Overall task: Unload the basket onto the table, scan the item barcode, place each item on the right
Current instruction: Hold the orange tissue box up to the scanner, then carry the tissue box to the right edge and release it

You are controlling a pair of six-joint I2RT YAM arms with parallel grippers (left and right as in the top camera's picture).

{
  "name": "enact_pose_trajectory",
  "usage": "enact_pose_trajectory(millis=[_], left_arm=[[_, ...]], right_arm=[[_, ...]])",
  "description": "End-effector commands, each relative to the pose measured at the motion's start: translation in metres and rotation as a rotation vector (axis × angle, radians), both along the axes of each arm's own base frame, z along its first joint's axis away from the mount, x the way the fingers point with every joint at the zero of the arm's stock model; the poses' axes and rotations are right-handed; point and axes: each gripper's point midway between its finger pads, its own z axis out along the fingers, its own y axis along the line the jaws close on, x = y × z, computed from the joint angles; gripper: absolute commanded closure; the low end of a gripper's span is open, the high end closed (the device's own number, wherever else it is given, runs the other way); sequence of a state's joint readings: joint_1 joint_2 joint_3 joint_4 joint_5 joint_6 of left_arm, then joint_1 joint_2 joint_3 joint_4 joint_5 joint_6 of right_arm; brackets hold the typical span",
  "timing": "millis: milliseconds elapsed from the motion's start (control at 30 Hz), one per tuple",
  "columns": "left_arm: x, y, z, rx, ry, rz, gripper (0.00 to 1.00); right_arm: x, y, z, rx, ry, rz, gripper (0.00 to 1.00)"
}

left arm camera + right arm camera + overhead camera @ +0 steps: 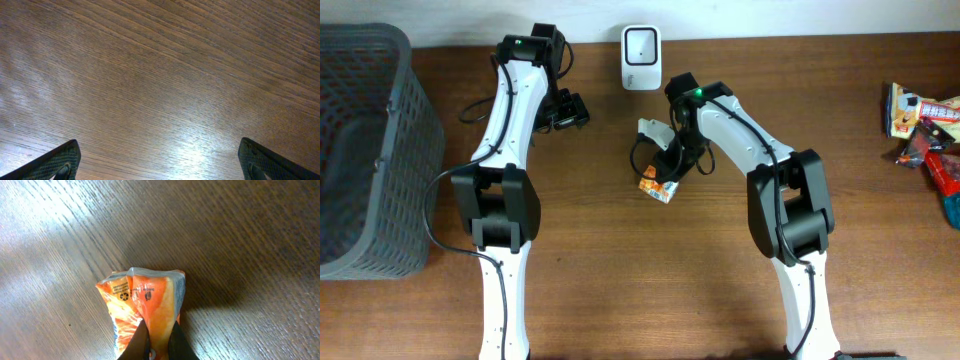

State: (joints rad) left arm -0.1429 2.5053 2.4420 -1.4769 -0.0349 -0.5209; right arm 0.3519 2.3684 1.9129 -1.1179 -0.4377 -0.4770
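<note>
Orange snack packet (150,292) pinched in right gripper (159,330); left gripper (159,150) spread wide, empty, above wooden table (150,60).

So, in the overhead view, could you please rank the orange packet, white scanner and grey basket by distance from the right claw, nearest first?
1. The orange packet, pinched in the right claw.
2. The white scanner, at the table's far edge.
3. The grey basket, far left.

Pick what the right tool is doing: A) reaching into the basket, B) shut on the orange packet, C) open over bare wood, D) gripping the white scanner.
B: in the wrist view the right tool is pinched shut on the lower edge of the packet.
</note>
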Motion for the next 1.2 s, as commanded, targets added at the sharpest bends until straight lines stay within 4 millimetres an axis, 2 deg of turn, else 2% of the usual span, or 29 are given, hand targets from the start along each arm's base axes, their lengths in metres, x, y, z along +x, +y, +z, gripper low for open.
enact_pose_trajectory(millis=[0,33,100,167,267,333,400,500,600,700,767,867,1000,1167], left_arm=[[0.0,0.003,0.005,0.013,-0.009,0.01,0.01],[0.0,0.003,0.005,0.013,-0.009,0.01,0.01],[0.0,0.003,0.005,0.013,-0.009,0.01,0.01],[0.0,0.003,0.005,0.013,-0.009,0.01,0.01],[0.0,0.003,0.005,0.013,-0.009,0.01,0.01],[0.0,0.003,0.005,0.013,-0.009,0.01,0.01],[0.0,0.003,0.005,0.013,-0.009,0.01,0.01],[0.0,0.003,0.005,0.013,-0.009,0.01,0.01],[0.0,0.003,0.005,0.013,-0.009,0.01,0.01],[0.0,0.003,0.005,0.013,-0.009,0.01,0.01],[0.0,0.003,0.005,0.013,-0.009,0.01,0.01],[0.0,0.003,0.005,0.013,-0.009,0.01,0.01],[0.0,0.003,0.005,0.013,-0.009,0.01,0.01],[0.0,0.003,0.005,0.013,-0.009,0.01,0.01]], right_arm=[[0.042,-0.009,0.03,0.005,-0.086,-0.148,0.96],[0.057,-0.011,0.044,0.016,-0.13,-0.173,0.96],[0.101,-0.015,0.088,0.004,-0.324,-0.21,0.96],[0.133,-0.015,0.113,-0.015,-0.485,-0.231,0.96],[0.18,-0.019,0.137,-0.107,-0.744,-0.3,0.96],[0.2,-0.022,0.153,-0.145,-0.864,-0.346,0.96],[0.221,-0.024,0.18,-0.174,-1.014,-0.416,0.96],[0.237,-0.019,0.201,-0.141,-1.121,-0.454,0.96],[0.251,-0.013,0.196,-0.157,-1.205,-0.381,0.96],[0.263,-0.008,0.171,-0.219,-1.255,-0.257,0.96],[0.263,-0.003,0.16,-0.23,-1.252,-0.202,0.96],[0.258,0.014,0.146,-0.265,-1.267,-0.051,0.96],[0.253,0.033,0.148,-0.26,-1.294,-0.001,0.96],[0.254,0.035,0.151,-0.228,-1.299,-0.018,0.96]])
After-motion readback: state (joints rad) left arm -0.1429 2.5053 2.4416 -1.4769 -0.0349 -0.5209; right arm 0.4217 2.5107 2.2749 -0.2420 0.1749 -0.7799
